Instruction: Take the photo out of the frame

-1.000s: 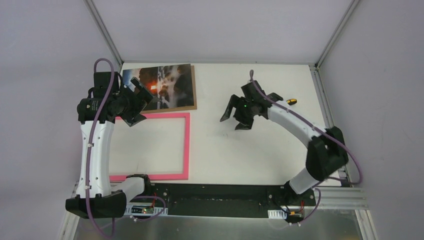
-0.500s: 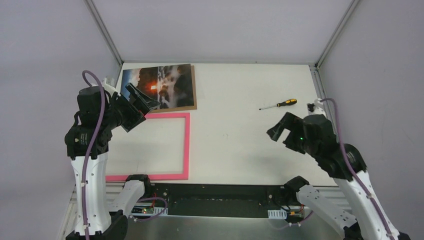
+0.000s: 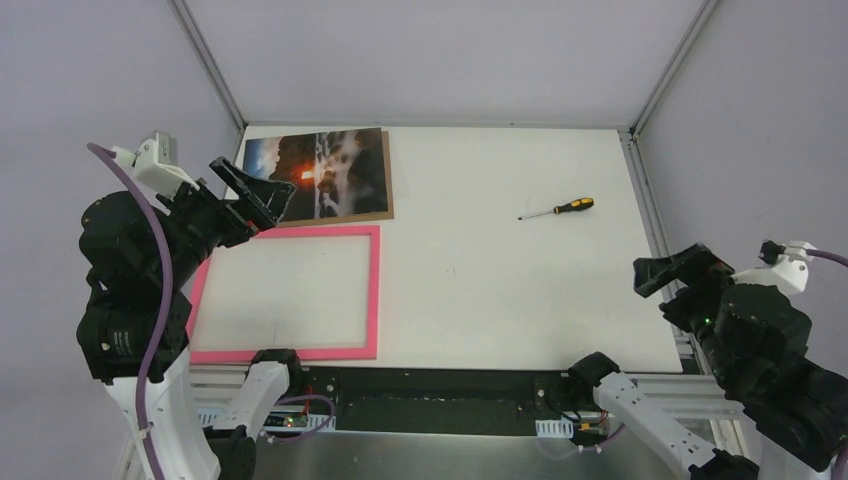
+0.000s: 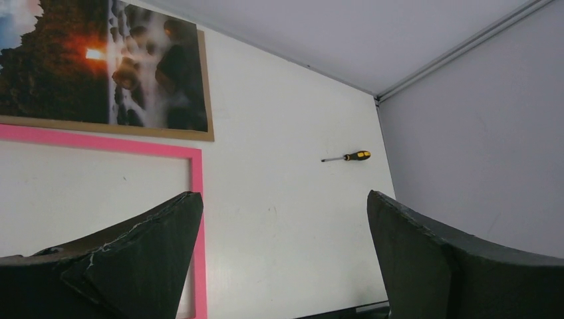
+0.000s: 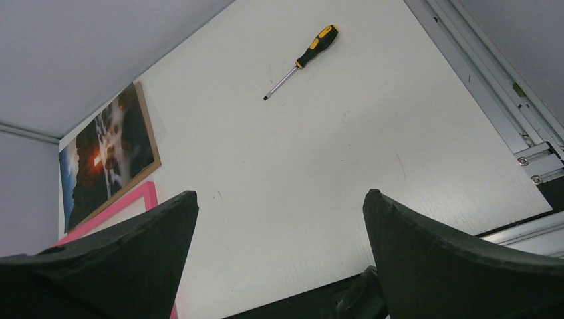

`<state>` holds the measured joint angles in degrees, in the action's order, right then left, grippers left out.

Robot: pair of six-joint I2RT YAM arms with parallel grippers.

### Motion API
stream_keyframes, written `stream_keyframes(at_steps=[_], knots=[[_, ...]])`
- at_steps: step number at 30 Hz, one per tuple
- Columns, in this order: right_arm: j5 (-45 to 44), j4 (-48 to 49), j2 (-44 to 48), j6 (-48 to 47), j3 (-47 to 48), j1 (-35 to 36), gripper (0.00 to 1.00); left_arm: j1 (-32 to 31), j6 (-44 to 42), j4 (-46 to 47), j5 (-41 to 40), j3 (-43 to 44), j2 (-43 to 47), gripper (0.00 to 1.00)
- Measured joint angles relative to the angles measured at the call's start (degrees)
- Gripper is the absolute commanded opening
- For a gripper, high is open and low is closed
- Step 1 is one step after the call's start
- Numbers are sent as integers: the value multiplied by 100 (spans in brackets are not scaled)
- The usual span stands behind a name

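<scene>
Photo (image 3: 318,175), upper left of top view: smooth print, slight sheen; brown board under it matt, like fibreboard or card. Frame (image 3: 374,290) below it: pink, smooth, even finish; plastic or painted, cannot tell. Table (image 3: 480,280): white, matt, faint scuffs. Screwdriver (image 3: 560,208), upper right: bare metal shaft, yellow-black handle, plastic look. My left gripper (image 4: 282,196): matt black, rough, pale crack lines on lower-left finger. My right gripper (image 5: 279,193): same matt black. Arm shells (image 3: 170,410): white smooth plastic. Cable (image 3: 150,300): purple, slight gloss. Rail (image 3: 650,215): brushed metal.
</scene>
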<state>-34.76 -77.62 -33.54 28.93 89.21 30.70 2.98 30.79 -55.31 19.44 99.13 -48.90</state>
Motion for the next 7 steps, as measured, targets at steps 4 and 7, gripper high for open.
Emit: stream_keyframes(at_steps=[4,7], knots=[[-55,-68,11,-4,129,-9,99,-2,-48,-13,-111,-11,166,99],[-22,-63,61,-4,7,-9,99,0,-59,-24,-208,-42,236,99]])
